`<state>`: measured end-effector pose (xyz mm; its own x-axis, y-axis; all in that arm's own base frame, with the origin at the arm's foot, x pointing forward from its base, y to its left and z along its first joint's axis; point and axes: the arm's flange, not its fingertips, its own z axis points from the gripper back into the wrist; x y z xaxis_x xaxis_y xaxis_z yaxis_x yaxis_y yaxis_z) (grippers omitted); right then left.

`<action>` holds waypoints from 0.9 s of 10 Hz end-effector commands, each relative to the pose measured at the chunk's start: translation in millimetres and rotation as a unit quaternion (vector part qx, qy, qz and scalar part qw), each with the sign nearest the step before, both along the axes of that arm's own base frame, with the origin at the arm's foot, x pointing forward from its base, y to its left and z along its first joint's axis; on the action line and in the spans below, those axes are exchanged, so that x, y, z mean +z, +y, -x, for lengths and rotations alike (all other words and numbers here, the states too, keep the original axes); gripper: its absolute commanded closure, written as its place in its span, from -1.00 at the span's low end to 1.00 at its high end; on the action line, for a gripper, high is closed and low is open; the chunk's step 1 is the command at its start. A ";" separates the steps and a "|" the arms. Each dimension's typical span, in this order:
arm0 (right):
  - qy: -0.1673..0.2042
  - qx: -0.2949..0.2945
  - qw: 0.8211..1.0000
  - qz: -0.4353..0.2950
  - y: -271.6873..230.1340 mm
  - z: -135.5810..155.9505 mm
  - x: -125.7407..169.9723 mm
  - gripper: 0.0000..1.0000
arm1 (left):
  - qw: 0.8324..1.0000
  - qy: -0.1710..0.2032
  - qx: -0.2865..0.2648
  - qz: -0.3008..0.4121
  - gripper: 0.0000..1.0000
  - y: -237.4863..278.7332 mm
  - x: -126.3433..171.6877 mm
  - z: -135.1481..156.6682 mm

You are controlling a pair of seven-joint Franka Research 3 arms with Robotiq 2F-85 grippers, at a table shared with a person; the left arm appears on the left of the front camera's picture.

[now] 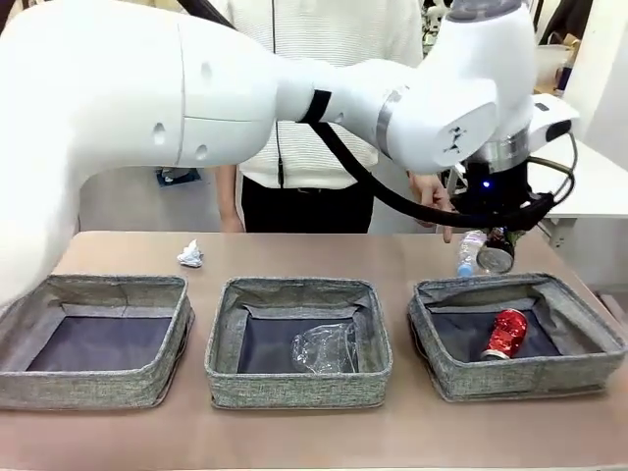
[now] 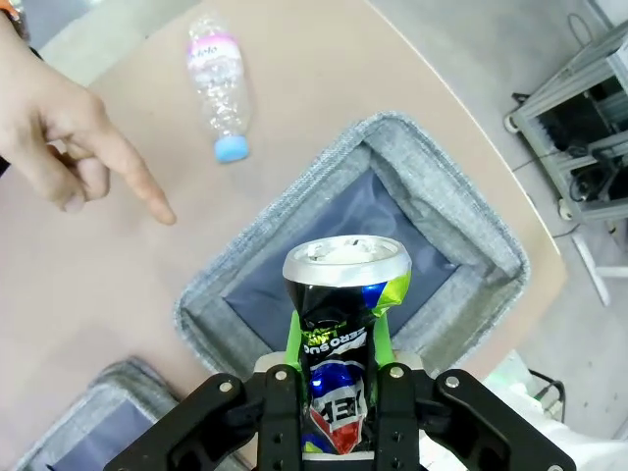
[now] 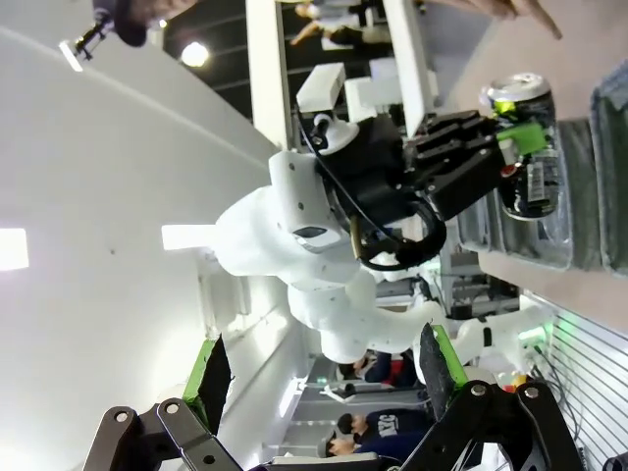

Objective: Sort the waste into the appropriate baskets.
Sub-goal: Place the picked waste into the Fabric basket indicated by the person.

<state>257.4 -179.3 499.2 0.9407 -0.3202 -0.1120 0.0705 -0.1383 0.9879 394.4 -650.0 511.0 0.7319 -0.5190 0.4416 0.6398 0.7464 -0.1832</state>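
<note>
Robotics lab: white robot arm (image 1: 196,88), aluminium-frame rig (image 2: 579,93), white partition wall (image 3: 88,177), ceiling spotlight (image 3: 194,54).

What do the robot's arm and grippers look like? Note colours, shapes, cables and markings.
The left arm is glossy white with rounded, bulky joints. A black cable runs along it to a wrist showing a blue light. The left gripper and right gripper are black bolted linkages, each with two green-padded fingers.
</note>
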 end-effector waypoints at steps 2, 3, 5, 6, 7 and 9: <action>-0.007 -0.005 1.000 0.003 -3.8 0.5 3.1 -1.00 | 0.999 0.003 -0.024 -0.023 -0.70 -11.0 3.3 -10.2; -0.007 -0.005 1.000 0.003 -3.8 0.5 3.1 -1.00 | 0.999 0.004 -0.025 -0.022 -1.00 -11.6 3.4 -9.9; -0.007 -0.005 1.000 0.003 -3.8 0.5 3.1 -1.00 | 0.999 0.004 -0.025 -0.024 -1.00 -11.2 3.2 -9.9; -0.007 -0.005 1.000 0.003 -3.8 0.5 3.1 -1.00 | 0.999 0.007 -0.025 -0.025 -1.00 -11.3 2.8 -9.8; -0.007 -0.005 1.000 0.003 -3.8 0.5 3.1 -1.00 | 0.999 0.008 -0.025 -0.026 -1.00 -11.7 3.0 -10.0; -0.007 -0.005 1.000 0.003 -3.8 0.5 3.1 -1.00 | 0.999 0.020 -0.030 -0.029 -1.00 -10.3 5.0 -11.1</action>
<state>256.5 -180.5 499.2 0.9396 -0.3235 -0.1114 0.0689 -0.1400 0.9877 399.7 -653.0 507.8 0.7249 -0.5608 0.4001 0.6580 0.7355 -0.1612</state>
